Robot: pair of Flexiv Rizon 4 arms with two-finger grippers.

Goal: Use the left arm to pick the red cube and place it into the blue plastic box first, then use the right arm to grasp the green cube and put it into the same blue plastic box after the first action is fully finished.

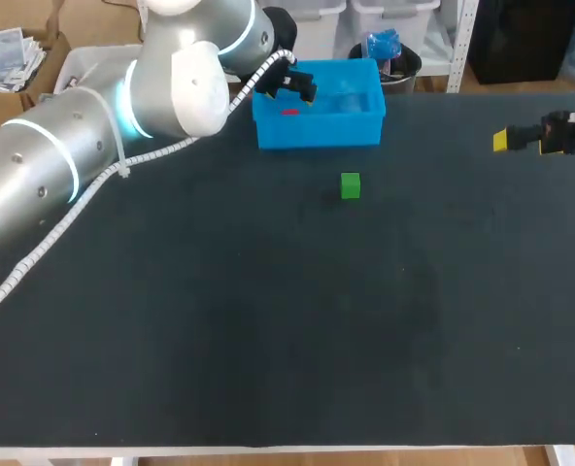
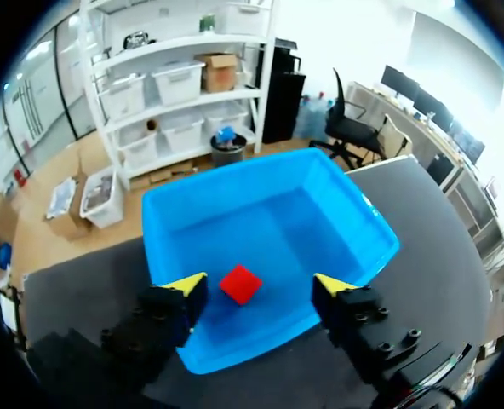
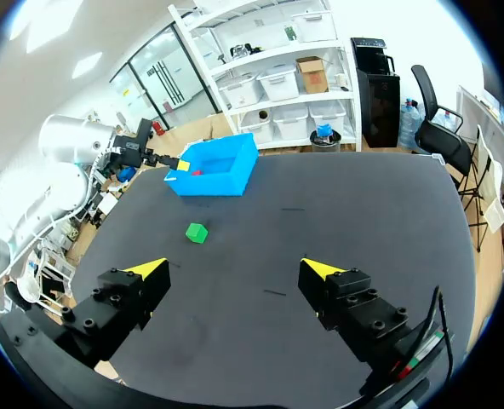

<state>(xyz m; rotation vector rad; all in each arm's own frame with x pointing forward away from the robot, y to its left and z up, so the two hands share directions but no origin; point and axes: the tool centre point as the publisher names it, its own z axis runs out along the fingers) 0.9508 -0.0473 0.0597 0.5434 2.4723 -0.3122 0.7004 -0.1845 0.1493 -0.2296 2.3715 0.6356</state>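
1. Judging by how things lie, first step as good as done: red cube (image 2: 240,283) down on the floor of the blue plastic box (image 2: 235,204) at the far edge of the table (image 1: 268,340), loose below the left end effector (image 2: 260,284).
2. Left end effector: tips spread wide, empty, hanging over the box.
3. Green cube (image 1: 350,185): on the bare table just in front of the box, toward the table's middle.
4. Right end effector (image 3: 235,271): out by the right edge, fingers wide apart, nothing held, well apart from the green cube.
5. Deciding relation: from the right end effector, green cube ahead and off toward the left-finger side, box just beyond it; no long axis to match, only flat faces to square up to.
6. Nearer to the green cube: left end effector, yet right arm's job by the task.
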